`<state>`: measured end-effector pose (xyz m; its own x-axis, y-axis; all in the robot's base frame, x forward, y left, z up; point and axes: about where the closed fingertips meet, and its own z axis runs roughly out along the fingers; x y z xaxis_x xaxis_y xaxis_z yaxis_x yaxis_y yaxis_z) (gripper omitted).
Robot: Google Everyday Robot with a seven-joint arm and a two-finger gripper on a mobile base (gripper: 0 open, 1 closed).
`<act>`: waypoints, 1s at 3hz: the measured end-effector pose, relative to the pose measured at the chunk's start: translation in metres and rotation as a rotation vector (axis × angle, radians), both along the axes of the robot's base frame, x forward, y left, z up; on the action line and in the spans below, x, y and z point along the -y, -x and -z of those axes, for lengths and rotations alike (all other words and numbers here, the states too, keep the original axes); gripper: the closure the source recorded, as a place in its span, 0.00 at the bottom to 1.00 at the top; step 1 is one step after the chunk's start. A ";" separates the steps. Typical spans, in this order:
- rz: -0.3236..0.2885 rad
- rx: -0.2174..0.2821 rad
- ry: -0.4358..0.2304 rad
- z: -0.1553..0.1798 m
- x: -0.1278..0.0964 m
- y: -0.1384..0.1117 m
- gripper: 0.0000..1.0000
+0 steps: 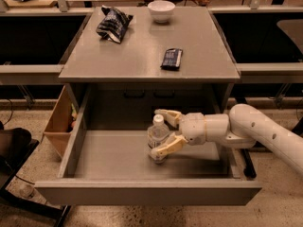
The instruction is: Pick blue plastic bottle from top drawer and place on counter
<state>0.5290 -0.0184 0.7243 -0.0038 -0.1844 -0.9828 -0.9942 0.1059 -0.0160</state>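
Observation:
The blue plastic bottle (157, 137), clear with a white cap, stands upright in the middle of the open top drawer (142, 193). My gripper (159, 132) reaches in from the right inside the drawer. Its two cream fingers are spread, one behind the bottle near the cap and one in front near the base, so the bottle stands between them. The fingers look close to the bottle but not closed on it. The grey counter (142, 56) lies above and behind the drawer.
On the counter lie a dark crumpled chip bag (113, 23), a white bowl (161, 10) and a small dark snack packet (171, 58). A cardboard box (60, 122) stands left of the cabinet. My white arm (265, 134) crosses the drawer's right wall.

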 end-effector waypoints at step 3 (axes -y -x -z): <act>-0.027 -0.014 0.003 0.001 -0.011 0.003 0.88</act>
